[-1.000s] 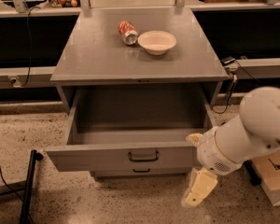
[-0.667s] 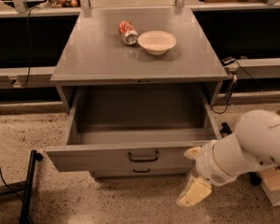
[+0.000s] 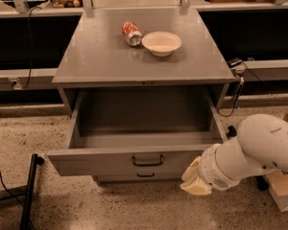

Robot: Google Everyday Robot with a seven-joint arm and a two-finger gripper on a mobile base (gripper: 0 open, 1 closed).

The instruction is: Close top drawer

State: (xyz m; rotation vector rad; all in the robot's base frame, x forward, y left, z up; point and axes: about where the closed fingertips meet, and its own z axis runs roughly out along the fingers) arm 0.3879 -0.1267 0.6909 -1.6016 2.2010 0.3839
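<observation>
The top drawer [image 3: 144, 128] of the grey cabinet stands pulled far out, its deep box empty. Its flat front panel [image 3: 96, 163] faces me with a small dark pull handle [image 3: 147, 161] at centre. My gripper [image 3: 194, 178], cream-coloured at the end of the white arm [image 3: 252, 152], sits low at the right end of the drawer front, close to or touching the panel's lower right corner. A lower drawer's handle [image 3: 145, 175] shows just beneath.
On the cabinet top [image 3: 96, 56] lie a tipped red soda can [image 3: 132, 33] and a white bowl [image 3: 162, 42]. A black pole [image 3: 29, 190] stands on the speckled floor at left. A cardboard box [image 3: 283, 190] sits at right. Cables hang by the cabinet's right side [image 3: 235, 95].
My arm and gripper have shifted left and down toward the drawer front's right end. The drawer has not visibly moved.
</observation>
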